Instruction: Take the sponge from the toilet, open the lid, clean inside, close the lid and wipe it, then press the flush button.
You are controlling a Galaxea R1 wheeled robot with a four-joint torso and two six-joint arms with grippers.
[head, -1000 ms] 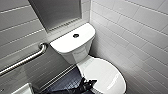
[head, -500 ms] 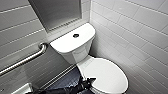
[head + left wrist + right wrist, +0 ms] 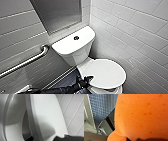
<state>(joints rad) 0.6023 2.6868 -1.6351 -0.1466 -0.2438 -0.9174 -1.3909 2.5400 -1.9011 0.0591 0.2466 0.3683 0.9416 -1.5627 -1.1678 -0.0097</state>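
1. In the head view, a white ceramic toilet (image 3: 75,56) stands in a tiled corner, its boxy tank at centre frame and the oval lid (image 3: 105,72) at lower right. A round flush button (image 3: 76,38) sits on the tank top. A metal grab bar (image 3: 25,62) crosses the grey wall at left.
2. The left arm enters from the lower left of the frame. Its left tool (image 3: 86,80) meets the near-left edge of the lid. Whether it is spread or pinching the edge cannot be told.
3. The left wrist view looks along the lid (image 3: 47,116). A dark gap shows between it and the white rim (image 3: 12,122) beneath, so the lid seems slightly raised.
4. The sponge (image 3: 140,116) is bright orange-red and porous. It looms close in the right wrist view, above a floor of small blue-grey tiles (image 3: 102,106). The right tool (image 3: 139,138) appears to be pinching it, since it hangs clear of the floor.
5. Handling, as a judgement: the lid looks smooth, glossy and stiff, light for its size, and hinged at the back. It is likely slippery, so hold the thin front or side rim well away from the hinge. It should swing upward rather than be pulled.
6. The sponge should be soft, light and squashy. A firm hold across its narrow waist should keep it from twisting.
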